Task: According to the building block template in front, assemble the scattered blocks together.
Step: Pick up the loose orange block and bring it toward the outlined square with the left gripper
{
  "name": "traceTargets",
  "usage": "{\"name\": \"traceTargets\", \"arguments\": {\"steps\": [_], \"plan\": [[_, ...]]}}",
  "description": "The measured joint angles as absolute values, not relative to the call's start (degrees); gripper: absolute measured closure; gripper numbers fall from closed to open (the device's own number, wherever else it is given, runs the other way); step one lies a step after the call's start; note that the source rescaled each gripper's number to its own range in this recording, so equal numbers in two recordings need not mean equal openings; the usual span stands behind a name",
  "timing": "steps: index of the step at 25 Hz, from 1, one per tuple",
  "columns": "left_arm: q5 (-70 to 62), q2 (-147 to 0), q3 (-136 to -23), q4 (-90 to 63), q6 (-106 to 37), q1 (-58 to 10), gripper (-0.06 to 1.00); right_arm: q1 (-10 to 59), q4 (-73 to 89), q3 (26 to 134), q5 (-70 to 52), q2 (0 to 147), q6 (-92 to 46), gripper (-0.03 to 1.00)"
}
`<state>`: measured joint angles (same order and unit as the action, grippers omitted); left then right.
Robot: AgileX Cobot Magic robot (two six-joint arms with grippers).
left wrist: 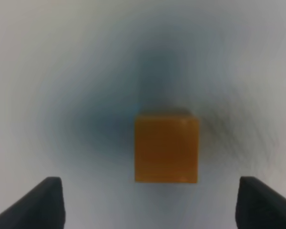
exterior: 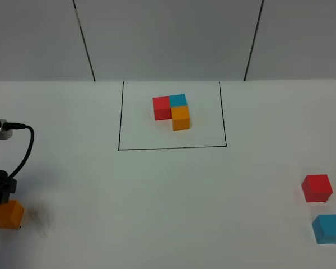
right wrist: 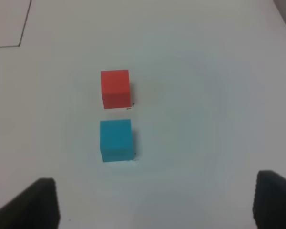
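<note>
Blue block (exterior: 329, 228): nearest of the 3 loose cubes, resting on the white tabletop (exterior: 157, 213) at the near right corner of the high view.
Red block (exterior: 316, 188): just behind the blue block, with a narrow gap between them.
Right gripper (right wrist: 157, 202): seen only in the right wrist view. Its 2 dark fingers (right wrist: 38, 205) are spread wide and hold nothing. The blue and red blocks lie in a line ahead of them, untouched.
Orange block (exterior: 7, 214): on the tabletop at the near left edge, well apart from the other 2 loose cubes.
Left gripper (left wrist: 150, 205): its fingers (left wrist: 45, 202) are spread wide and grip nothing. The orange block sits ahead, centred between the 2 tips and apart from both. This wrist view is blurred.
High view only: the dark body of the left arm sits right by the orange block, cut off by the frame edge. A black cable (exterior: 25, 151) loops up from it.
Template (exterior: 173, 111): farther back at the middle, 3 joined cubes in an L. Red and blue sit side by side, with orange in front of the blue.
Black outline (exterior: 120, 117): a thin rectangle drawn around the template. 1 corner of it also shows in the right wrist view.
Wall (exterior: 168, 39): pale panels behind the tabletop, split by 2 dark slanted seams.
</note>
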<state>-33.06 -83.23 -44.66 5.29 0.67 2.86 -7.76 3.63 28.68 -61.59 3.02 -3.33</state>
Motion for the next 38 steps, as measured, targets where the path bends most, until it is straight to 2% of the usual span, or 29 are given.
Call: {"name": "traceTargets", "arguments": {"steps": [38], "plan": [[-27.20,-99.11,-44.66,5.22,0.67,2.86,0.14,-7.76,3.63,28.68,-61.59,3.02,-3.33,0.10]]}}
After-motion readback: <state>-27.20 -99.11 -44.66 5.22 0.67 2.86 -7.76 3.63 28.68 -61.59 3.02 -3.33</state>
